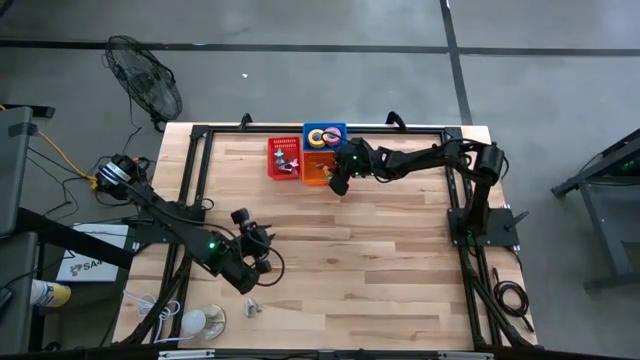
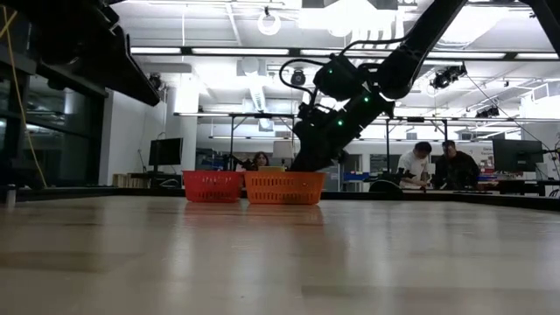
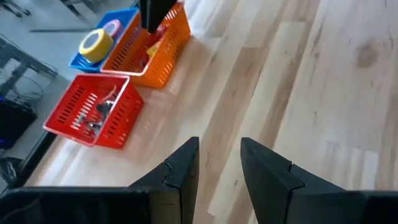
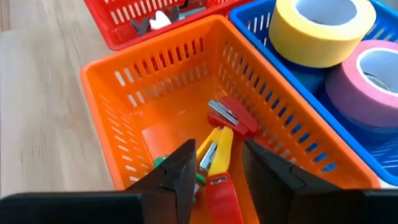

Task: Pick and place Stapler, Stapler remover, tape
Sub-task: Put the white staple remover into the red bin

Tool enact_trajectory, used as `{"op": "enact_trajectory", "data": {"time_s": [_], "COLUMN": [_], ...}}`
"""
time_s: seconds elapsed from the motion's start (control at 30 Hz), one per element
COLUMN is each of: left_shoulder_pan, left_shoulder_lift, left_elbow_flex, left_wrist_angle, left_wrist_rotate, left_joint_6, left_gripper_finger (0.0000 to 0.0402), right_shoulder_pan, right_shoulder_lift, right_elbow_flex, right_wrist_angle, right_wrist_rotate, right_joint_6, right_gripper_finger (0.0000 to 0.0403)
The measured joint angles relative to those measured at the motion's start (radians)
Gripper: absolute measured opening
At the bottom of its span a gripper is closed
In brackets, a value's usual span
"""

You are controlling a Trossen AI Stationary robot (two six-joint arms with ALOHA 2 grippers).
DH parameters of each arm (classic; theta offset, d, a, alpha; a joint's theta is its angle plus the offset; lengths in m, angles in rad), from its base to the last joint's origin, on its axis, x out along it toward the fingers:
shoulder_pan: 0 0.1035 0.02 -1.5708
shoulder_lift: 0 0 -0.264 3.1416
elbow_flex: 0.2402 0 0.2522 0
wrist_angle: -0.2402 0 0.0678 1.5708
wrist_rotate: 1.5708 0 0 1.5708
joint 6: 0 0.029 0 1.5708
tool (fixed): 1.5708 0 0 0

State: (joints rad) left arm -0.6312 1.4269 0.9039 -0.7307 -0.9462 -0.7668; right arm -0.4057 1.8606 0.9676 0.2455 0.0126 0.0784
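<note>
the right gripper hangs just over the orange basket, nose down among the staplers lying inside it. its fingers stand a little apart with a yellow stapler and a red one showing in the gap below; nothing is clamped between them. whether the tips touch the staplers cannot be told.

the red basket beside it holds small metal staple removers, and the blue basket behind holds the tape rolls, a yellow one and a pinkish-purple one. all three baskets sit together at the far edge of the table.

the staplers look rigid and moderately heavy for their size, with smooth plastic tops that could slip; they lie piled and crossed, so one could drag a neighbour along. a hold across the narrow body near the middle seems safest. the staple removers are light, springy and tangled, best pinched across the two jaws' wings. the tape rolls are stiff rings, light, and would take a finger inside the core and one outside.

the right arm reaches long across the back of the table, wrist bent steeply down into the basket. the left gripper waits near the table's front left, well apart from the baskets, aimed toward them, its fingers slightly parted and holding nothing.
</note>
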Motion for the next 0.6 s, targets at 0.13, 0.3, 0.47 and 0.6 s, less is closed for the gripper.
{"op": "enact_trajectory", "data": {"time_s": [0.13,0.3,0.47,0.6], "left_shoulder_pan": [0.000,0.000,0.000,0.000], "left_shoulder_lift": [0.000,0.000,0.000,0.001], "left_elbow_flex": [0.002,0.049,0.096,0.098], "left_wrist_angle": [0.000,-0.025,-0.036,-0.047], "left_wrist_rotate": [0.063,0.213,0.469,0.644], "left_joint_6": [-0.002,0.076,0.225,0.292], "left_gripper_finger": [0.0115,0.0115,0.0115,0.0115], "right_shoulder_pan": [0.000,0.000,0.002,0.011], "right_shoulder_lift": [0.000,-0.003,-0.022,-0.051], "right_elbow_flex": [0.000,0.000,0.000,0.000], "right_wrist_angle": [-0.006,-0.020,-0.063,-0.108], "right_wrist_rotate": [-0.001,-0.030,-0.086,-0.137], "right_joint_6": [-0.025,-0.081,-0.146,-0.216], "right_gripper_finger": [0.0132,0.0160,0.0189,0.0202]}}
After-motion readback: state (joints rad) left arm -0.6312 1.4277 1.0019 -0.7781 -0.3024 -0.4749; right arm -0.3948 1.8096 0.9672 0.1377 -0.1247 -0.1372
